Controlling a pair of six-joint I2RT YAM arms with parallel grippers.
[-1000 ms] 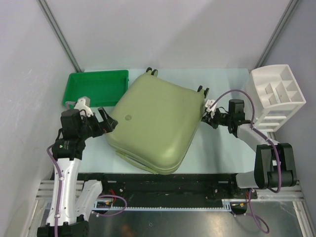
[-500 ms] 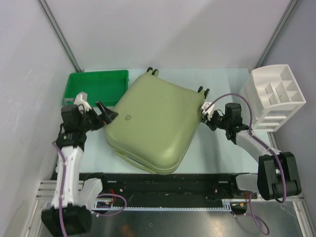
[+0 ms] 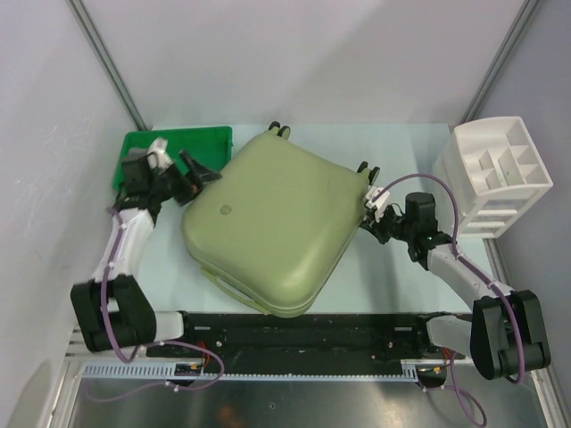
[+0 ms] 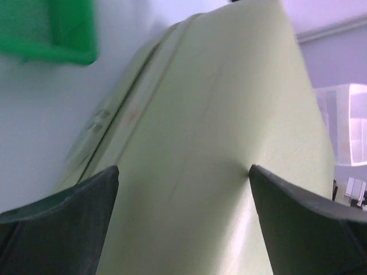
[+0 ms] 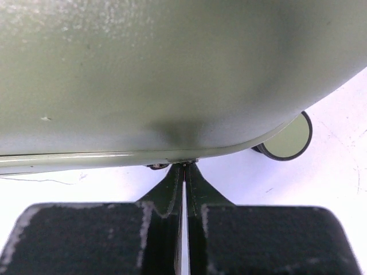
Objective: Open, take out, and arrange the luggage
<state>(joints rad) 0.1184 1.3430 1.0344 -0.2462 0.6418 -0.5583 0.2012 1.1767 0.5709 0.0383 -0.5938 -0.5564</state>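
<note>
The pale olive-green luggage (image 3: 268, 227) lies flat and closed in the middle of the table, its black wheels (image 3: 278, 129) at the far edge. My left gripper (image 3: 207, 171) stands open at its left edge. In the left wrist view the shell (image 4: 218, 143) fills the space between the gripper's (image 4: 183, 169) wide-apart fingers. My right gripper (image 3: 364, 225) is shut at the luggage's right edge. In the right wrist view its tips (image 5: 184, 165) press together against the rim of the luggage (image 5: 172, 69), beside a small dark fitting. Whether anything thin is pinched does not show.
A flat green tray (image 3: 174, 147) sits at the back left, partly under my left wrist, and also shows in the left wrist view (image 4: 46, 28). A white compartmented organizer (image 3: 498, 174) stands at the back right. One wheel (image 5: 289, 140) is just beyond my right fingertips.
My left arm swung away from me, carrying its open gripper farther back along the luggage's left side. The luggage shifted slightly left. The right gripper stayed shut at the right edge.
</note>
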